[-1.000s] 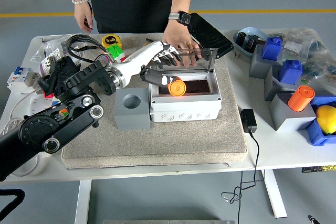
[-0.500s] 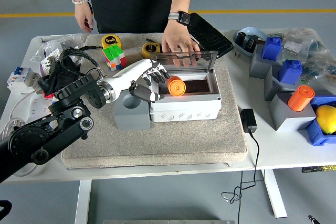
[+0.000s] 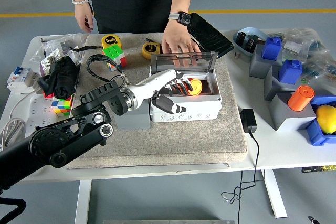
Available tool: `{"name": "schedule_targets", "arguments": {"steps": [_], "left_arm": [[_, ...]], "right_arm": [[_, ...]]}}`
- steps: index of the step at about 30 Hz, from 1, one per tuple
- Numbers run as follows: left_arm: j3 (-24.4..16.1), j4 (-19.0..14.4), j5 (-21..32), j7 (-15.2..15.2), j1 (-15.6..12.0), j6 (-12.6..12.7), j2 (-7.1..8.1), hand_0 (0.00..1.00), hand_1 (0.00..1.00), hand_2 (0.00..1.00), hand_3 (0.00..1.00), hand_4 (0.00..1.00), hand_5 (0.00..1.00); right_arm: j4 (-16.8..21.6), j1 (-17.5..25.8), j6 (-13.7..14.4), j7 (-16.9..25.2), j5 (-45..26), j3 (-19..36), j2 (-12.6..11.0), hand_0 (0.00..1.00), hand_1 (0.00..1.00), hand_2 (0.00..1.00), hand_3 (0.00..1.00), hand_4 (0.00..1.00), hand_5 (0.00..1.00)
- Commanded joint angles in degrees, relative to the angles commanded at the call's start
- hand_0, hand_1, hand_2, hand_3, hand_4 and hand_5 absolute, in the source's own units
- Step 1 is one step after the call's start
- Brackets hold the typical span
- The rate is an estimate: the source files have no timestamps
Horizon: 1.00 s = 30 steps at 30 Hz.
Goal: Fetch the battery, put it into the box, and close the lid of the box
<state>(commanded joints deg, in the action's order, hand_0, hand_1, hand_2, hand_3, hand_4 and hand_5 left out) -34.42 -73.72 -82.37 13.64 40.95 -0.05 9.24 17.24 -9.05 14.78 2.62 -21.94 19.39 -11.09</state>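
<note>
One battery (image 3: 195,87) lies in one box (image 3: 185,107); left robot hand (image 3: 176,92) spread, empty, above it.

We see the box (image 3: 185,106) on a mat (image 3: 210,140) mid-bench (image 3: 273,153), battery (image 3: 195,87) inside it, our left hand (image 3: 170,90) over its left side, a person's hand (image 3: 180,45) behind its raised lid (image 3: 184,60), holder blocks (image 3: 286,109) far right.
</note>
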Motion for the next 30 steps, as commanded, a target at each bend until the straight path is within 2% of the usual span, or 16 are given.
{"name": "schedule_targets", "arguments": {"steps": [2, 7, 9, 13, 18, 20, 21, 27, 28, 30], "left_arm": [[0.35, 0.69, 0.7, -0.39, 0.73, 0.32, -1.11, 0.429, 0.568, 0.595, 0.595, 0.846, 0.002], [1.39, 3.96, 3.39, -1.83, 3.6, 1.54, -5.45, 0.419, 0.566, 0.595, 0.595, 0.85, 0.002], [1.41, 4.12, 3.48, -1.89, 3.99, 1.57, -6.05, 0.413, 0.565, 0.596, 0.596, 0.842, 0.002], [0.01, 2.27, 3.76, -2.18, 4.01, 1.92, -5.67, 0.413, 0.565, 0.596, 0.596, 0.842, 0.002], [-3.17, 0.87, 5.14, -6.63, 4.82, 6.42, -4.54, 0.429, 0.579, 0.601, 0.597, 0.826, 0.002], [-4.55, 0.85, 5.33, -7.92, 5.29, 7.46, -4.31, 0.429, 0.579, 0.601, 0.597, 0.826, 0.002], [-5.35, 1.01, 5.13, -8.2, 5.58, 7.69, -4.22, 0.703, 0.713, 0.644, 0.631, 0.871, 0.077], [-7.92, 3.28, 1.75, -8.34, 7.29, 7.81, -3.95, 0.703, 0.713, 0.644, 0.631, 0.871, 0.077], [-8.13, 4.39, 0.74, -7.86, 7.83, 7.41, -3.99, 0.796, 0.794, 0.755, 0.71, 0.928, 0.209], [-8.14, 6.24, -1.23, -6.75, 8.49, 6.47, -4.13, 0.796, 0.794, 0.755, 0.71, 0.928, 0.209]], "right_arm": [[-0.01, -0.04, 0.01, -0.06, -0.12, -0.25, 0.0, 0.666, 0.637, 0.644, 0.536, 0.882, 0.432], [0.04, -0.15, 0.01, -0.05, -0.46, -0.68, 0.08, 0.666, 0.638, 0.643, 0.536, 0.882, 0.432], [0.06, -0.2, 0.01, -0.02, -0.45, -0.69, 0.13, 0.666, 0.637, 0.643, 0.536, 0.882, 0.432], [0.17, -0.14, 0.07, 0.03, -0.27, -0.34, 0.05, 0.666, 0.637, 0.643, 0.536, 0.882, 0.432], [0.06, 0.02, -0.12, -0.05, -0.79, -0.69, -0.01, 0.665, 0.637, 0.642, 0.536, 0.882, 0.432], [0.07, -0.01, -0.1, -0.04, -0.72, -0.78, 0.0, 0.665, 0.637, 0.642, 0.536, 0.882, 0.432], [0.08, -0.04, -0.06, -0.01, -0.66, -0.79, 0.0, 0.666, 0.637, 0.642, 0.536, 0.881, 0.433], [0.17, -0.29, 0.1, 0.17, -0.56, -0.69, 0.08, 0.666, 0.637, 0.642, 0.536, 0.881, 0.433], [0.17, -0.33, 0.11, 0.18, -0.66, -0.73, 0.09, 0.666, 0.637, 0.641, 0.535, 0.881, 0.432], [0.16, -0.4, 0.11, 0.16, -0.78, -0.76, 0.09, 0.666, 0.637, 0.641, 0.535, 0.881, 0.432]]}}
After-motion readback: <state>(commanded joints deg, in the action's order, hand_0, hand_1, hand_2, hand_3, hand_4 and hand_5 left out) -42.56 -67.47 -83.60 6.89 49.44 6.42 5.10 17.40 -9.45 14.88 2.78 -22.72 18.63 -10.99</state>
